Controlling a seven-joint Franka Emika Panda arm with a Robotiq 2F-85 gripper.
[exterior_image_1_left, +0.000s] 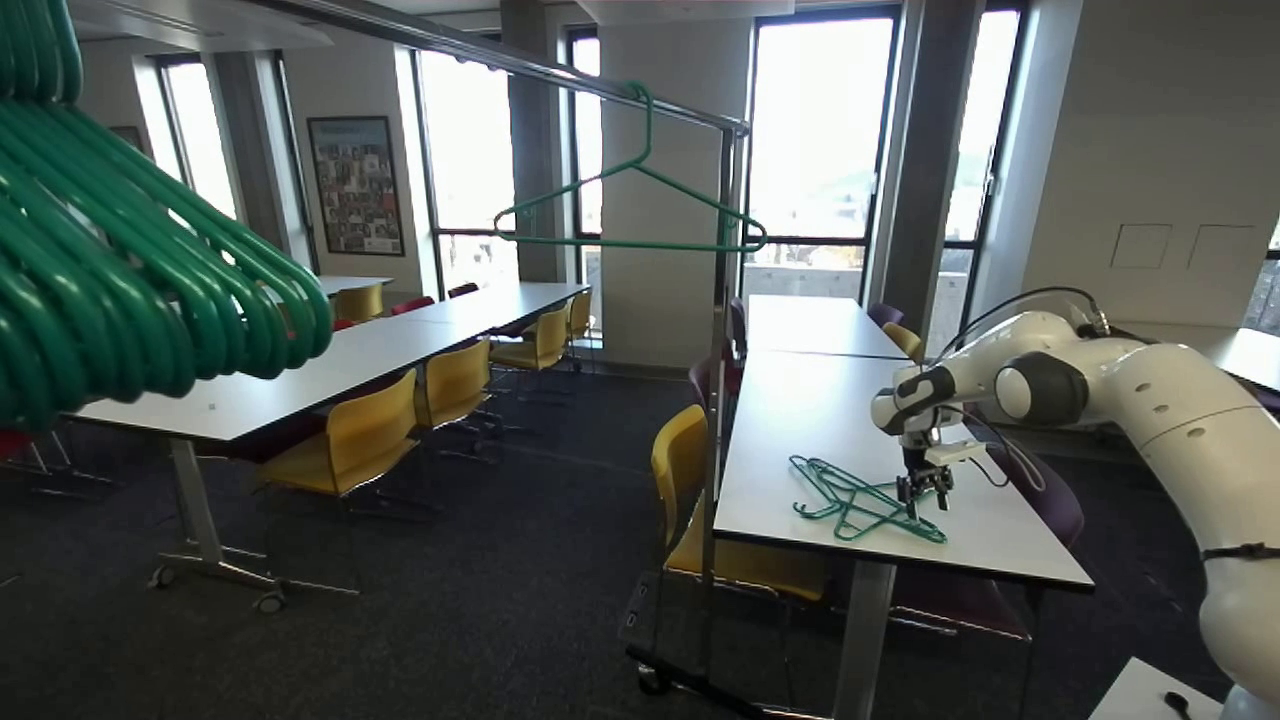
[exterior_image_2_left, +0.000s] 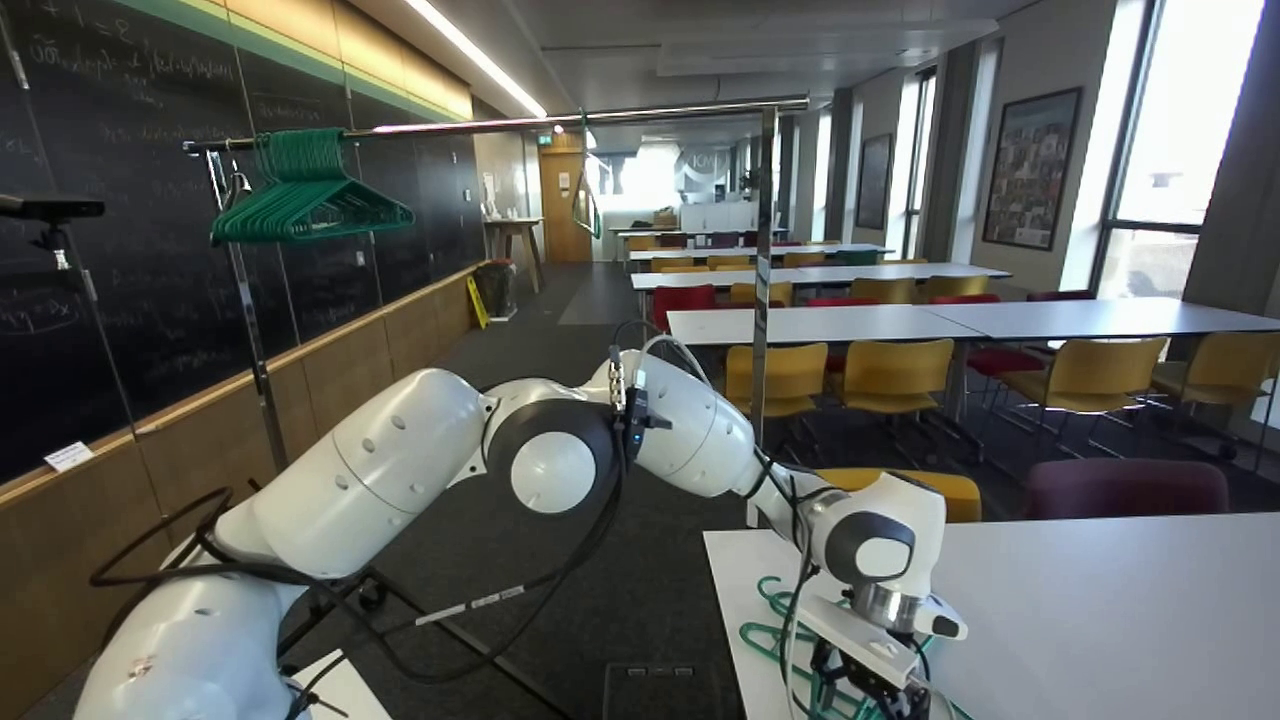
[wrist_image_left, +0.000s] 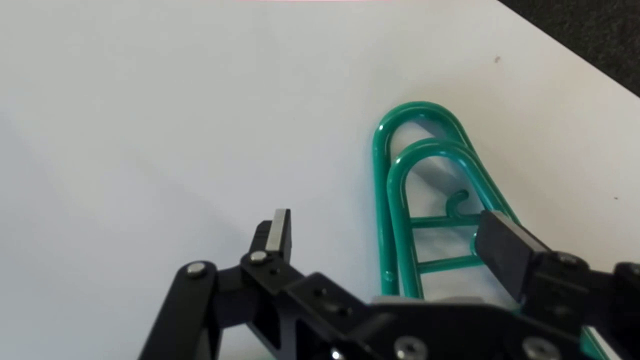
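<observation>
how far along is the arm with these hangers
Looks done: a bunch of hangers and a lone hanger hang on the rail; who hung them isn't shown. Under way: the open gripper is at the pile of hangers on the table, holding nothing. Left, seemingly: that pile, off the rail.

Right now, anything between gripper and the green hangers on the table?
Nothing visible: in the wrist view the open gripper spans looped ends of the green hangers, with one finger overlapping them in view; whether it touches, I can't tell.
</observation>
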